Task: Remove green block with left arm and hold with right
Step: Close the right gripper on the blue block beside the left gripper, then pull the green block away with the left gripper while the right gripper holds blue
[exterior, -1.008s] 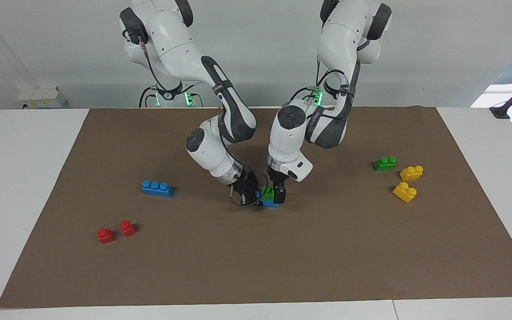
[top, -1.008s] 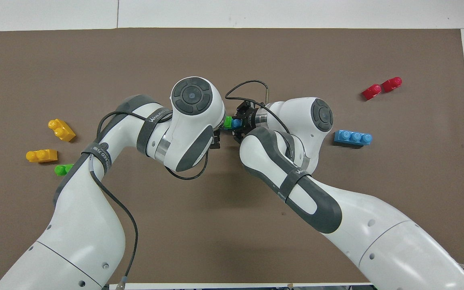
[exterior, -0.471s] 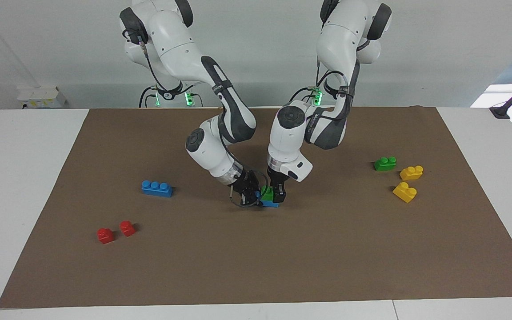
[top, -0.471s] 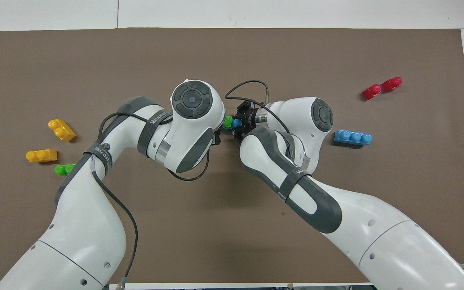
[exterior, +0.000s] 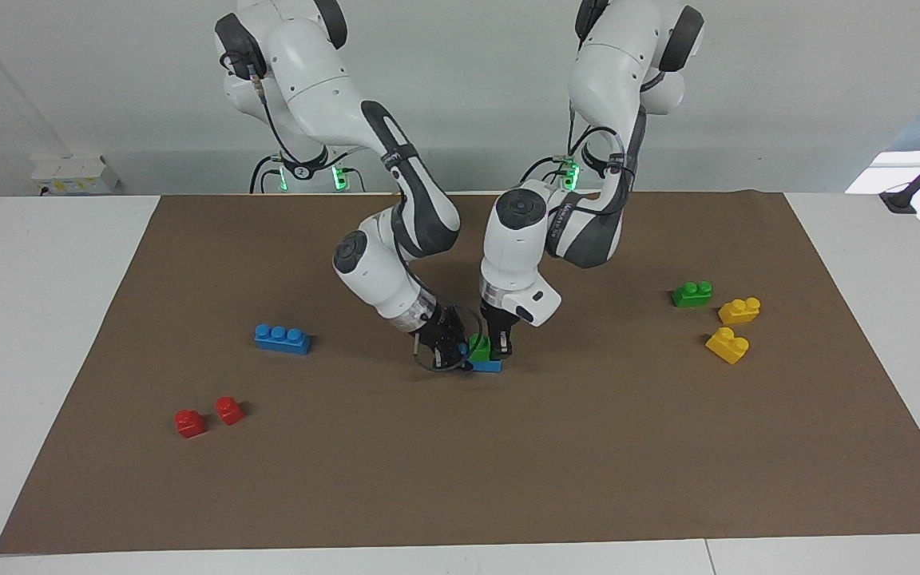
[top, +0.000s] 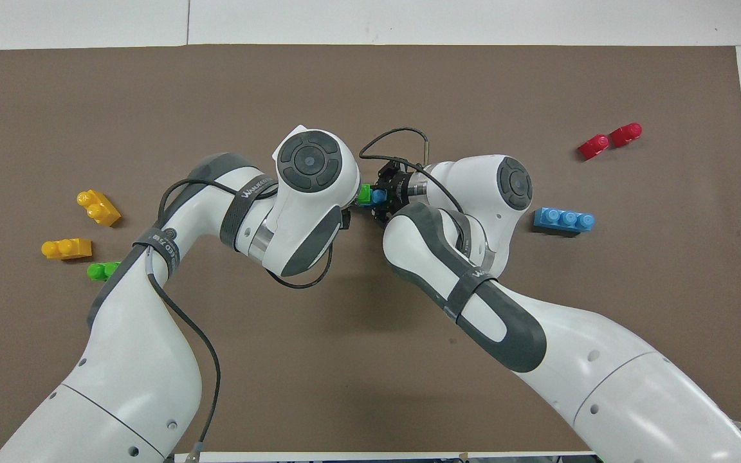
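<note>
A green block [exterior: 478, 346] sits on a blue brick [exterior: 489, 366] at the middle of the brown mat. In the overhead view only a corner of the green block [top: 365, 193] and one blue stud [top: 379, 195] show between the wrists. My left gripper [exterior: 498, 346] comes down from above and is shut on the green block. My right gripper [exterior: 449, 348], with the silver ring and wire loop, reaches in low from the right arm's end and is shut on the blue brick. The left gripper is hidden under its wrist in the overhead view.
A second green block [exterior: 691, 294] and two yellow bricks [exterior: 739, 310] [exterior: 727, 345] lie toward the left arm's end. A blue three-stud brick [exterior: 282, 339] and two red blocks [exterior: 189, 423] [exterior: 228, 410] lie toward the right arm's end.
My left gripper has closed on the green block. The right gripper has stayed put.
</note>
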You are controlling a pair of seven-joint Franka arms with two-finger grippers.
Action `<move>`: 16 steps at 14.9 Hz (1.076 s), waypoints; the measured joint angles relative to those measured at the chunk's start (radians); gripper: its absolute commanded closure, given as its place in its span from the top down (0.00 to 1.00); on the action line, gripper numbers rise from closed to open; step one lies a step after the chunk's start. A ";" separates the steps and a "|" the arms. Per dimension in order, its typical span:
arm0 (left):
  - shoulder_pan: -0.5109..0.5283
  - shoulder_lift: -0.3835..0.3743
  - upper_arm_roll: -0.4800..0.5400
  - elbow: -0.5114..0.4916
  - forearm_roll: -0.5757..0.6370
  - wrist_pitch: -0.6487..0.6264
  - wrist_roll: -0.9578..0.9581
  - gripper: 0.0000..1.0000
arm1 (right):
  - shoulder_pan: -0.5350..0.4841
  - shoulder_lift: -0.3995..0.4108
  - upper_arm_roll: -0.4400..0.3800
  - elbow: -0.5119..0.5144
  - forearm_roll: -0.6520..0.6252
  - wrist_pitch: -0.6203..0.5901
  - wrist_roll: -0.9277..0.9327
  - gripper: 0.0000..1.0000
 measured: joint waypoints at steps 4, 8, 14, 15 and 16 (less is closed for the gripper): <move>0.012 -0.041 -0.001 0.002 -0.003 -0.017 0.000 0.00 | 0.001 0.000 0.002 0.023 0.000 0.000 0.001 0.00; 0.069 -0.161 0.007 0.009 -0.001 -0.102 0.032 0.00 | 0.000 0.007 0.000 0.010 0.000 -0.002 0.001 0.00; 0.193 -0.242 0.010 -0.028 -0.003 -0.244 0.421 0.00 | -0.061 -0.010 -0.006 0.049 -0.194 -0.111 -0.003 0.00; 0.219 -0.247 0.010 -0.049 -0.004 -0.247 0.508 0.00 | -0.091 -0.029 -0.006 0.066 -0.260 -0.158 -0.014 0.00; 0.244 -0.253 0.011 -0.076 -0.004 -0.248 0.594 0.00 | -0.120 -0.057 -0.006 0.079 -0.319 -0.206 -0.046 0.00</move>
